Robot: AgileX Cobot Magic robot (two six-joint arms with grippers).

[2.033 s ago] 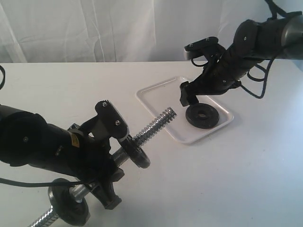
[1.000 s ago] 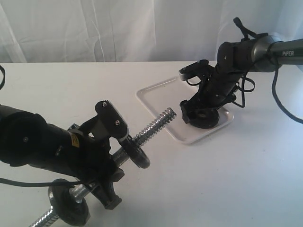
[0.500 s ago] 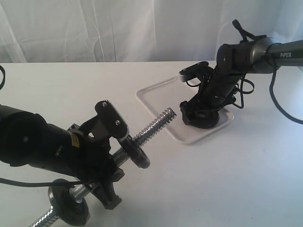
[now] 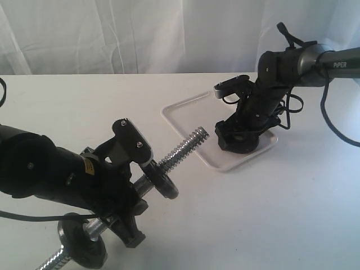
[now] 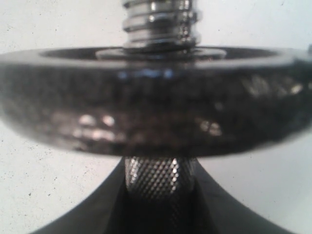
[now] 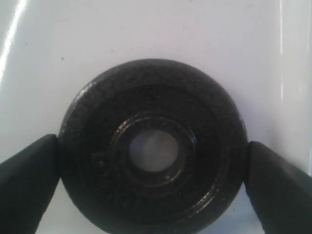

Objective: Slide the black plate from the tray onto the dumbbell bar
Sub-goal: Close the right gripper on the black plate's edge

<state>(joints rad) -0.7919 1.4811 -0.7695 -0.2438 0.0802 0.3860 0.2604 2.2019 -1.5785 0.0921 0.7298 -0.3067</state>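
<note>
The black plate [image 6: 152,146] lies flat on the white tray [image 4: 185,109]. My right gripper [image 6: 153,168] is down over it, and its two fingers [image 6: 27,185] press against opposite edges of the rim. In the exterior view the black plate [image 4: 243,143] is mostly hidden under that right gripper [image 4: 236,135]. My left gripper [image 4: 132,194] is shut on the knurled middle of the dumbbell bar [image 5: 158,178]. The bar's bare threaded end [image 4: 191,143] points up toward the tray. One black disc [image 5: 156,102] sits on the bar just past the left gripper [image 5: 158,200].
A second black disc [image 4: 81,244] sits on the bar's lower end, near the table's front edge. A white curtain [image 4: 140,34] hangs behind the table. The right arm's cables [image 4: 292,109] hang beside the tray.
Over two seconds my right gripper came down from above the black plate and settled around it; in the last half second it barely shifts. The left arm and bar stay still.
</note>
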